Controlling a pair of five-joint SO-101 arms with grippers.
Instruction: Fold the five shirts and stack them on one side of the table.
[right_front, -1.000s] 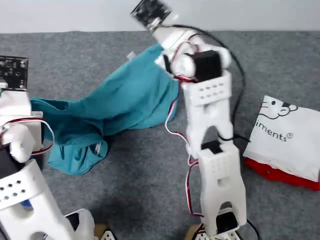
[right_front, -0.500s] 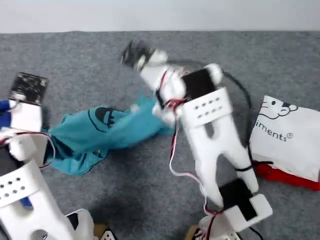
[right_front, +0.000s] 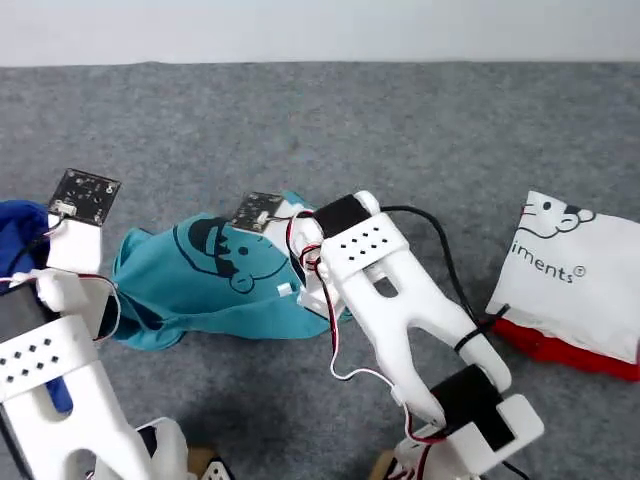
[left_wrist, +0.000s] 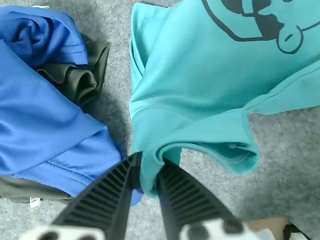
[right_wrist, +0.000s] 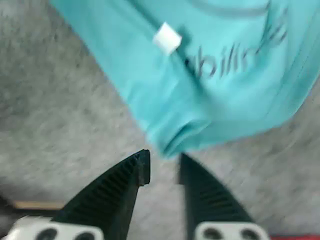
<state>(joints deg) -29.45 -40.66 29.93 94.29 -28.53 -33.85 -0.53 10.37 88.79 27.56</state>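
A teal shirt (right_front: 215, 275) with a dark face print lies bunched and doubled over at the table's left middle. My left gripper (left_wrist: 147, 164) is shut on a folded edge of the teal shirt (left_wrist: 200, 95), close to the blue shirt. My right gripper (right_wrist: 163, 161) hovers low over the grey table, open, its tips just short of a fold of the teal shirt (right_wrist: 210, 85), whose white label (right_wrist: 166, 38) shows. A white printed shirt (right_front: 575, 270) lies folded on a red shirt (right_front: 560, 350) at the right edge.
A crumpled blue shirt (left_wrist: 45, 110) lies over a dark olive shirt (left_wrist: 80, 77) at the far left, beside the teal one. The blue shirt (right_front: 20, 225) peeks out behind the left arm. Bare grey table (right_front: 400, 130) stretches across the back.
The right arm swung down and toward the front, carrying the teal shirt's raised far end over onto itself. The shirt went from stretched out to doubled, print up. The left arm shifted slightly.
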